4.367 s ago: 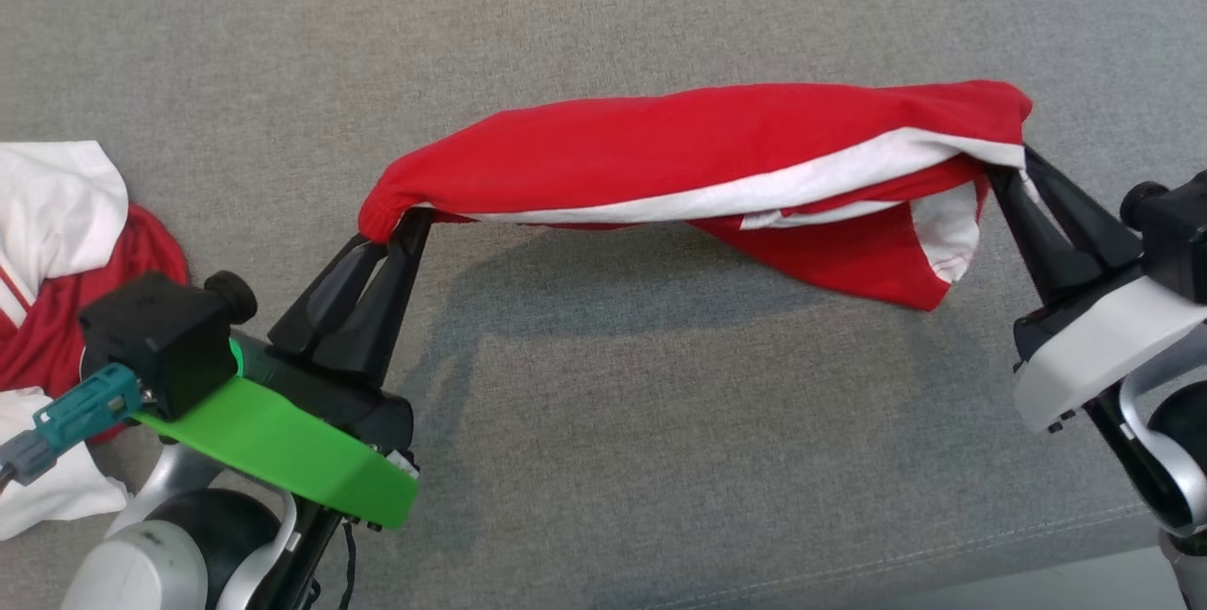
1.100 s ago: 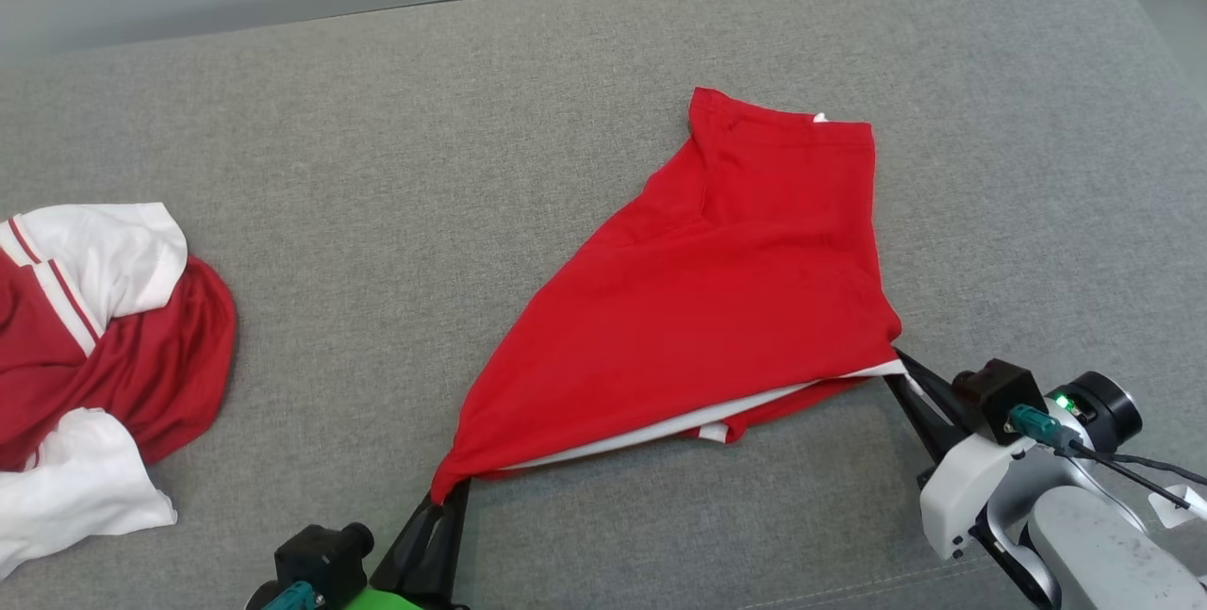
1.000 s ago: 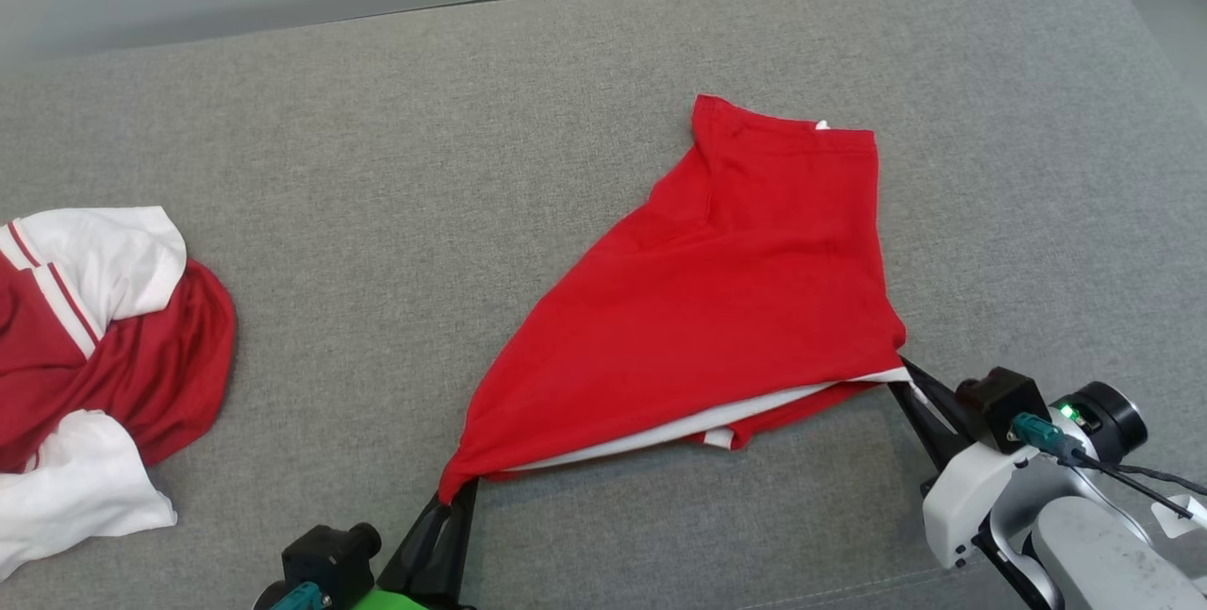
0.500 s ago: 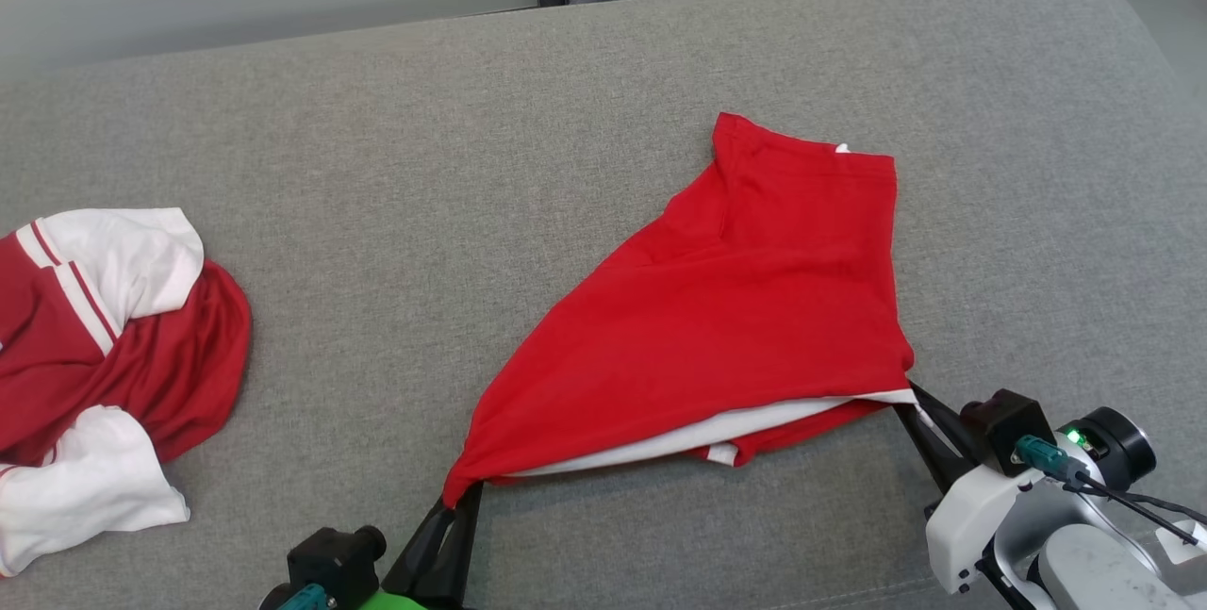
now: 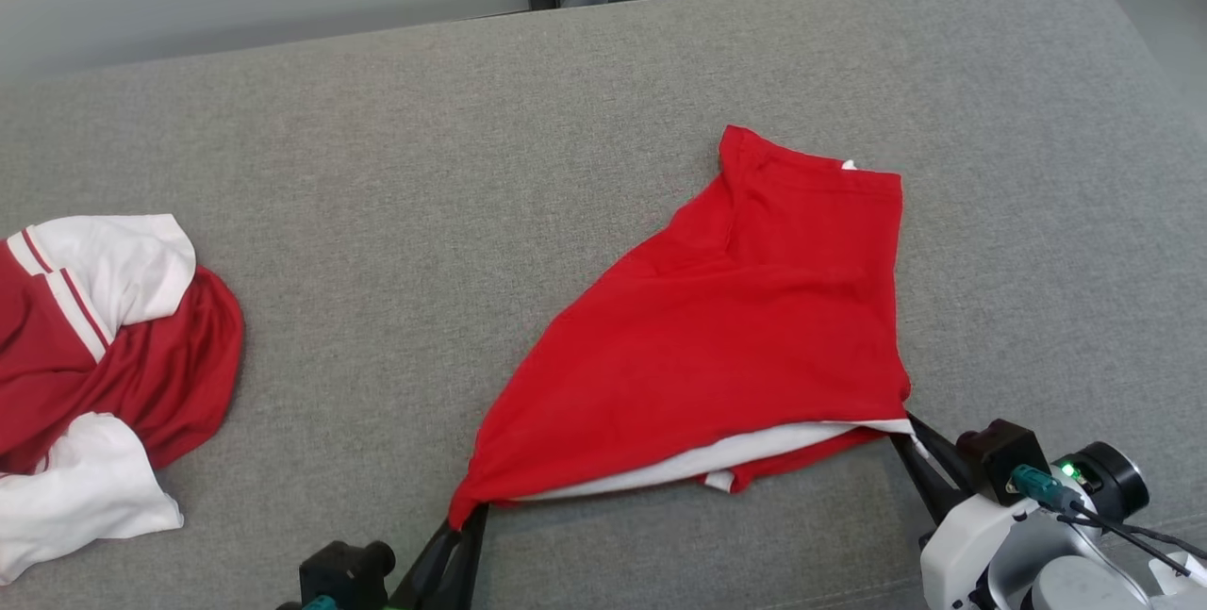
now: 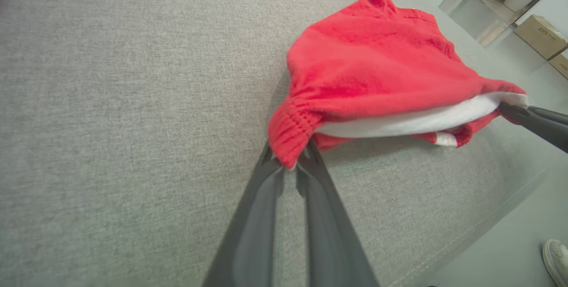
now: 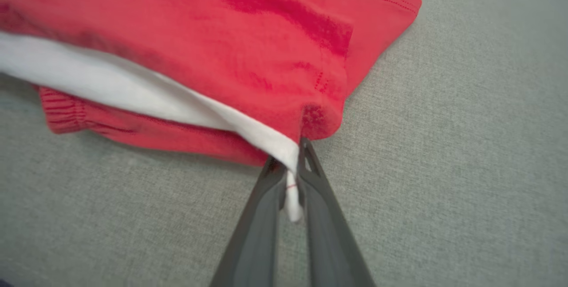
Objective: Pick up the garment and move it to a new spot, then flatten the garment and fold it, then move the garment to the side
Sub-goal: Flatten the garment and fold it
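Jaws are pressed together on cloth at both arms — the left jaws pinch the ribbed near-left corner of the red shorts point(image 5: 754, 327), the right jaws the white-edged near-right corner. The shorts lie mostly spread on the grey sofa cushion point(image 5: 377, 167), well apart from the red-and-white jersey point(image 5: 141, 365) at its left end. Flattening well likely means drawing both corners apart, evenly and low — the left side tapers to a bunched point.
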Motion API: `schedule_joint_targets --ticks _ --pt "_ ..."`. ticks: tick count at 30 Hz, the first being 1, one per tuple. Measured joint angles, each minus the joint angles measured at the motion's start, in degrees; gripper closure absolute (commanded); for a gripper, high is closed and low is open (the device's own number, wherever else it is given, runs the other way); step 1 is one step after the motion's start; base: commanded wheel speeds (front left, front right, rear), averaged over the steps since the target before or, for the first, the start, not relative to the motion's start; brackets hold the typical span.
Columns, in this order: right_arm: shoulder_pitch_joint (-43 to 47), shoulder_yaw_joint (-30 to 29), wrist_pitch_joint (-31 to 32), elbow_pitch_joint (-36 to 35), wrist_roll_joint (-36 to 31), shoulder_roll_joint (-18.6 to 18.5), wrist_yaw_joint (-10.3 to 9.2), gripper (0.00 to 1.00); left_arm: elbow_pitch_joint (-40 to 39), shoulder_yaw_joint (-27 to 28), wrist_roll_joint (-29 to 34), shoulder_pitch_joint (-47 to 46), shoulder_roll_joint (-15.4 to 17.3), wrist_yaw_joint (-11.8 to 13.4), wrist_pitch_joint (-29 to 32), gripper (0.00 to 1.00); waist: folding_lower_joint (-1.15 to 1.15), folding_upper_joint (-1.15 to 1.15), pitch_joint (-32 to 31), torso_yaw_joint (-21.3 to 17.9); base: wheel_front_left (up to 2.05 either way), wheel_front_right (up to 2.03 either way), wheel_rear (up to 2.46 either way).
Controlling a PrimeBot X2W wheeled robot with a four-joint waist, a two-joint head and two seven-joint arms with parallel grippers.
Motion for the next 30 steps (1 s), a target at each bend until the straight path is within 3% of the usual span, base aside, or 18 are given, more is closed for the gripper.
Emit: schedule_joint_targets --ticks 2,4,6,7,8,9,10,16,25,30 --pt "0.6 -0.1 -0.2 0.1 -0.1 0.5 -0.01 0.89 -0.1 -0.5 -0.3 0.7 0.3 -0.1 0.9 1.00 0.00 0.00 0.0 -0.2 0.00 0.00 0.00" --pt "0.9 -0.2 -0.5 0.2 -0.3 1.1 -0.03 0.80 -0.2 -0.6 -0.8 0.9 0.6 -0.2 1.4 1.00 0.00 0.00 0.1 -0.3 0.00 0.00 0.00" --pt "0.9 -0.4 -1.2 0.2 -0.4 1.7 -0.03 0.53 -0.3 -0.5 -0.9 0.9 0.7 -0.1 1.5 1.00 0.00 0.00 0.2 -0.5 0.00 0.00 0.00" --pt "0.9 -0.5 -1.5 0.2 -0.5 1.8 -0.04 0.05 -0.3 -0.5 -1.0 0.9 0.7 0.0 1.7 0.78 0.00 0.00 0.2 -0.5 0.00 0.00 0.00" --pt "0.9 -0.7 -1.8 0.2 -0.7 1.9 -0.03 0.00 -0.4 -0.4 -1.1 0.9 0.7 0.0 1.6 0.55 0.00 0.00 0.2 -0.5 0.00 0.00 0.00" --pt "1.0 -0.9 -2.0 0.2 -1.0 1.9 -0.04 0.00 -0.4 -0.4 -1.3 0.9 0.7 0.0 1.6 0.24 0.00 0.00 0.2 -0.5 0.00 0.00 0.00" --pt "1.2 -1.4 -2.2 0.2 -1.1 1.9 -0.04 0.00 -0.5 -0.6 -1.1 0.9 0.7 -0.1 1.6 0.00 0.00 0.00 0.2 -0.5 0.00 0.00 0.00" --pt "4.2 -5.4 -3.1 -0.9 -2.1 2.9 -0.04 0.00 0.0 -1.2 -0.9 2.0 1.8 -1.8 0.7 0.00 0.00 0.00 -0.9 -0.3 0.00 0.00 0.00" --pt "12.8 -11.8 -2.4 -7.8 -2.6 5.0 -0.05 0.00 -1.0 1.8 -1.5 7.9 2.5 -1.8 -1.1 0.00 0.00 0.00 -3.4 0.4 0.00 0.00 0.00" --pt "16.3 -15.1 -1.8 -11.0 -2.9 6.8 -0.04 0.00 -2.0 4.3 -1.3 10.1 0.9 -1.3 -1.3 0.00 0.00 0.00 -5.0 1.0 0.00 0.00 0.00"
